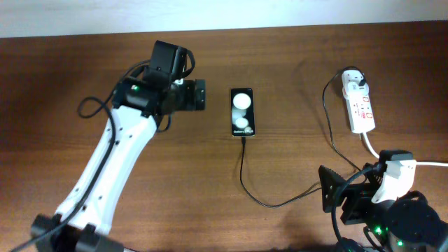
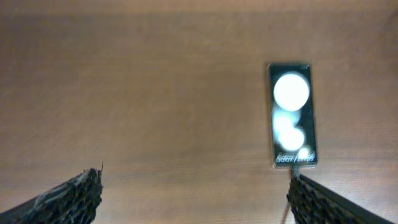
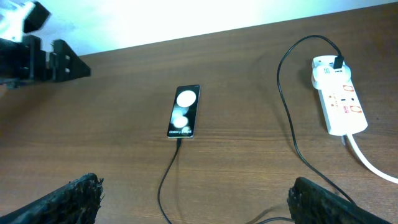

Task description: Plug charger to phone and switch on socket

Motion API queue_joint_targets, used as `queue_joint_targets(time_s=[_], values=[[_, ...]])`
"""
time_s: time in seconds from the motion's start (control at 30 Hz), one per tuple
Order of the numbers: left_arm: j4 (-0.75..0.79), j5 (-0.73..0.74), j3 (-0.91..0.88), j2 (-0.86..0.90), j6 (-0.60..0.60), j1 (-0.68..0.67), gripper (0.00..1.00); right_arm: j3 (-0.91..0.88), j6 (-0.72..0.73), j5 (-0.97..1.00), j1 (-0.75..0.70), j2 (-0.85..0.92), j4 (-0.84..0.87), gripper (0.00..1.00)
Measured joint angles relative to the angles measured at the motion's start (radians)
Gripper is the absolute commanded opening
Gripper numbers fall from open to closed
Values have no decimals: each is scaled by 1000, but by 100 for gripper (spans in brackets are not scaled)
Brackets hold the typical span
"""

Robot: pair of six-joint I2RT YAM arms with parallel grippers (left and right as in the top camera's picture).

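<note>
Fingers of the left hand (image 1: 198,94) stand wide apart and empty, well above the bench and left of the phone (image 1: 242,112), which lies flat mid-bench (image 1: 70,70). The right hand (image 1: 327,190), likewise spread and empty, hovers near the charger (image 1: 243,168), whose cable runs from the phone's near end to the socket (image 1: 362,108) at the right.

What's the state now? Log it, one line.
left gripper open | right gripper open | charger at phone, in socket | socket on/off unclear
</note>
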Motion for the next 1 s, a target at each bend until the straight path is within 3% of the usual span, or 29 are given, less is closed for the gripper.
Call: queue_joint_targets(time_s=[0.2,0.67,1.0], values=[[-242,-133,0,-192,1,0,99,0,0,3,0,0,0,99],[-369,-216,-1,-740,3,0,99,0,0,3,0,0,1,99],[-630,-219,-7,-782,3,0,99,0,-1,3,0,0,0,99]])
